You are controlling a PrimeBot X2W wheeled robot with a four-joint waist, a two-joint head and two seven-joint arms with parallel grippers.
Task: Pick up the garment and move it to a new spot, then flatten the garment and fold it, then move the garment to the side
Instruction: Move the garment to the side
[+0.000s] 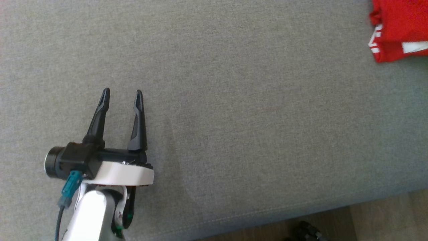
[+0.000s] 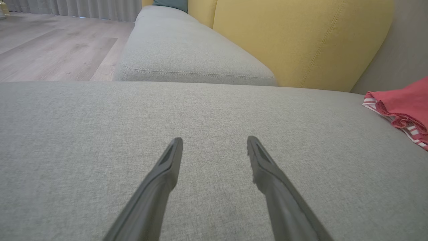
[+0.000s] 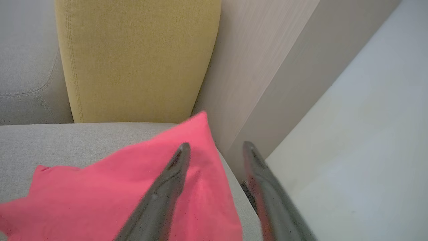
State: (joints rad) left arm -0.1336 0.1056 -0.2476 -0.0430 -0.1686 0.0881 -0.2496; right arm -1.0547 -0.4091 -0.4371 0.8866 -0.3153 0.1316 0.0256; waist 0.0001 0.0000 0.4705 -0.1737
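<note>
Grey sofa cushion (image 1: pixel 234 100) lies bare beneath the left end effector (image 1: pixel 122 92), lower left of frame, jaws wide and empty. Red garment (image 1: pixel 401 30), folded, sits at the far upper right corner, well apart. The right end effector (image 3: pixel 216 145) hangs over it, fingers parted, gripping nothing, the nearer arm.

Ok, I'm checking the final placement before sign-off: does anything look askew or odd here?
Nothing serious. The garment lies folded at the far right corner of the cushion, close to the edge, with its hem a bit rumpled. Nothing looks spilled or damaged.
</note>
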